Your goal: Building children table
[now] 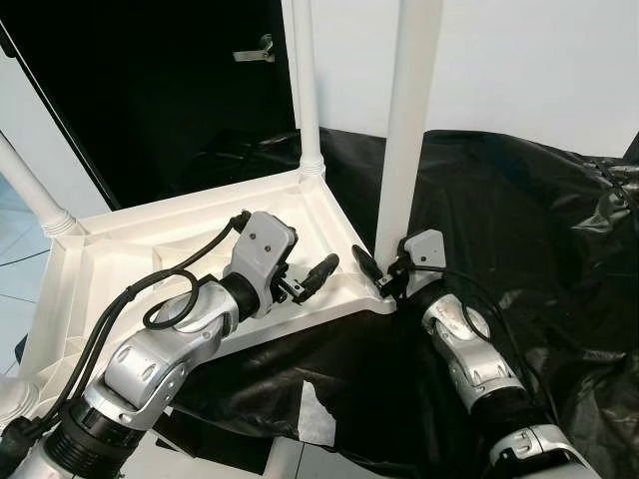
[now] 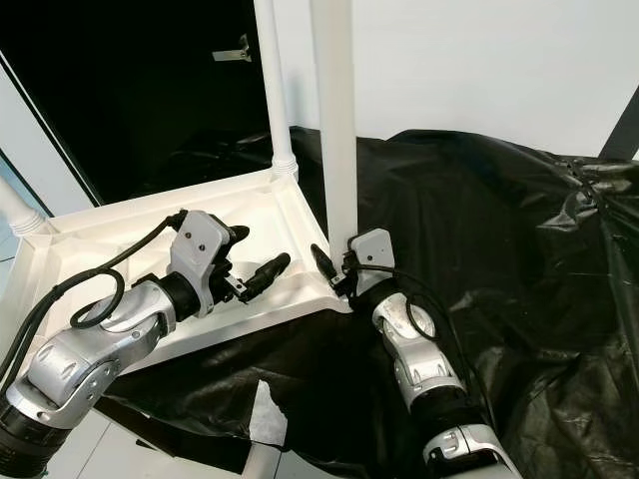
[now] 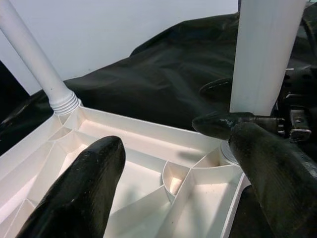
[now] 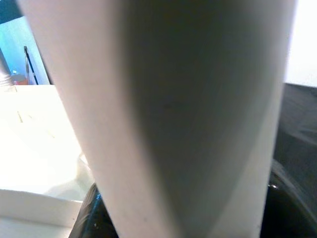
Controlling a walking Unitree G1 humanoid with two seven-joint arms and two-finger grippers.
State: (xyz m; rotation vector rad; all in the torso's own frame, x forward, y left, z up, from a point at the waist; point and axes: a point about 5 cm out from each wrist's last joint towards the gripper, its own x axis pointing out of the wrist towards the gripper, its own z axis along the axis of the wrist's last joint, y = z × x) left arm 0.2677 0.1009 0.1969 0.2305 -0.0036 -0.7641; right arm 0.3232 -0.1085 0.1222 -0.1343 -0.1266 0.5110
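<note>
The white children's table (image 1: 130,249) lies upside down on a black plastic sheet (image 1: 519,220), its ribbed underside facing up. White legs stand in its corners: one at the far corner (image 1: 308,90), one at the left (image 1: 35,195), and a thick one at the near right corner (image 1: 409,120). My right gripper (image 1: 387,267) is shut on the base of that near right leg (image 4: 163,109), one finger on each side. My left gripper (image 1: 305,277) hovers open over the underside close to the same corner, its fingers (image 3: 84,188) spread and empty.
The black sheet spreads in crumpled folds to the right and front. A dark doorway with a metal handle (image 1: 255,50) is behind the table, beside a white wall (image 1: 539,60). Tiled floor (image 1: 15,230) shows at the left. The sheet has a pale torn patch (image 1: 318,419) at the front.
</note>
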